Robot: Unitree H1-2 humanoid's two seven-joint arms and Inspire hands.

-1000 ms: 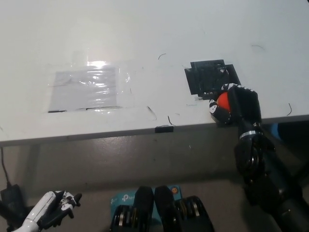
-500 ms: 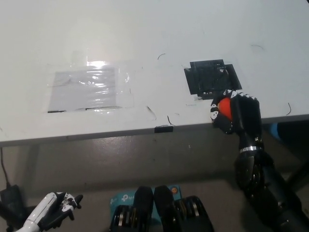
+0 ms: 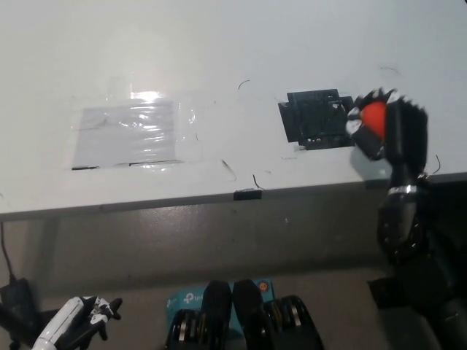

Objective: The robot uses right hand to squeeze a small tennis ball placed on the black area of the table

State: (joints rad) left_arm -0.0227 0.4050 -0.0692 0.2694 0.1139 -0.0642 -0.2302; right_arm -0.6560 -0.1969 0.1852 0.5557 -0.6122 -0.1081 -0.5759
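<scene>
The black right hand (image 3: 388,131) is closed around a small orange-red ball (image 3: 374,114), its fingers wrapped over it so only part of the ball shows. Hand and ball sit at the right edge of the black taped patch (image 3: 316,118) on the white table (image 3: 219,51) (whether they touch the surface is hard to tell). The white left hand (image 3: 76,328) rests low at the lower left, fingers seemingly apart, holding nothing.

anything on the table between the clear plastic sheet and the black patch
Head view: only bare white table with thin dark scribbles between plastic sheet and black patch.
</scene>
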